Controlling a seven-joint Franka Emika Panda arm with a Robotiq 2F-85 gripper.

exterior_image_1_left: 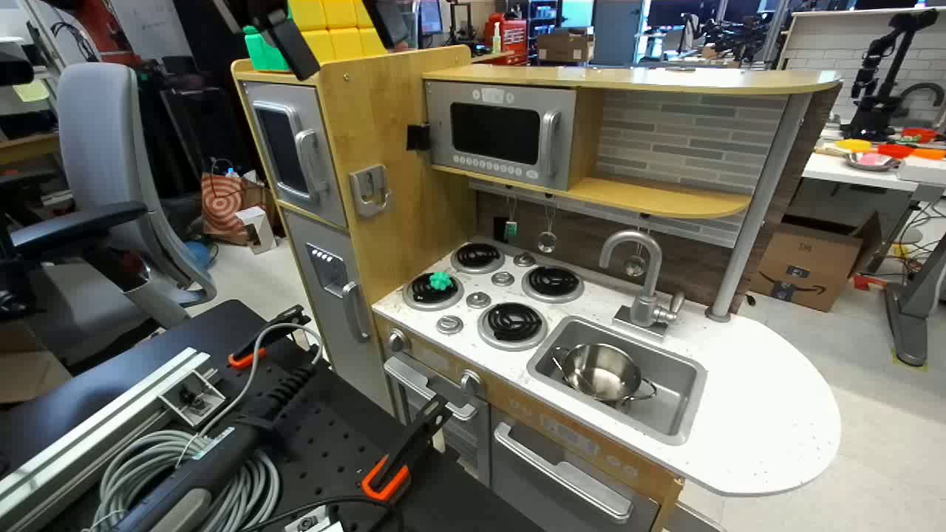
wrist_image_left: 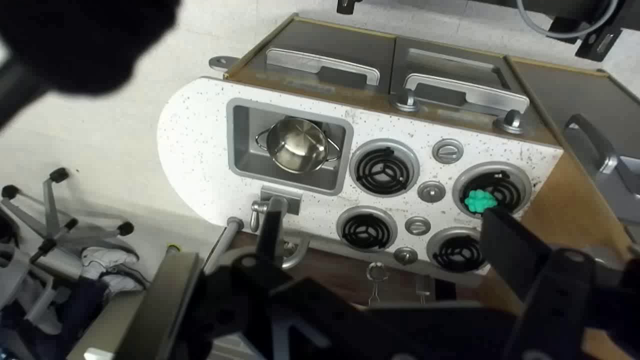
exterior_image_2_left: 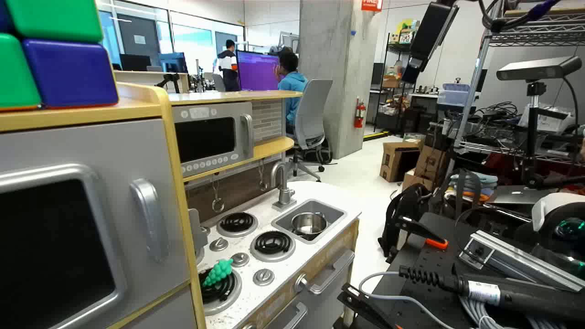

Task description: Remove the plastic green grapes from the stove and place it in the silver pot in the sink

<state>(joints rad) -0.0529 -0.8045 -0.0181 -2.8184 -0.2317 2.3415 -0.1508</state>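
Cluttered lab around a wooden play kitchen (exterior_image_1_left: 447, 207); well beyond its sink (exterior_image_1_left: 672, 403) I see a standing person (exterior_image_2_left: 230, 68) and a person in blue (exterior_image_2_left: 295, 87) near a purple screen (exterior_image_2_left: 257, 68).

Stove (wrist_image_left: 427, 169) sits just beside the sink, same white countertop (exterior_image_1_left: 768, 414). Green grapes (exterior_image_2_left: 218, 273) are on the stove: front-row burner (exterior_image_1_left: 423, 297), the one farther from the sink, lying off-centre toward the sink side. Silver pot (exterior_image_1_left: 602, 373) stands upright inside the sink, I can see down into it. Faucet (exterior_image_1_left: 651, 281) arches up just behind the sink.

Gripper (wrist_image_left: 382, 222) is up high, well apart from the sink and the grapes. Fingers (wrist_image_left: 512, 245) spread wide. In the wrist view one fingertip (wrist_image_left: 496, 222) lines up right beside the grapes, but that's line of sight: in an exterior view both fingers show in front of yellow blocks (exterior_image_1_left: 332, 37) on the tall cabinet (exterior_image_1_left: 384, 111), across the stove from the sink. Can't tell how near the blocks they are.

Microwave (exterior_image_1_left: 502, 133) is higher than the sink, over on its stove side. Black table (exterior_image_1_left: 318, 473) stands off the kitchen's front, well apart from the sink, carrying coiled cable (exterior_image_1_left: 259, 480) and a metal bar (exterior_image_1_left: 111, 421).
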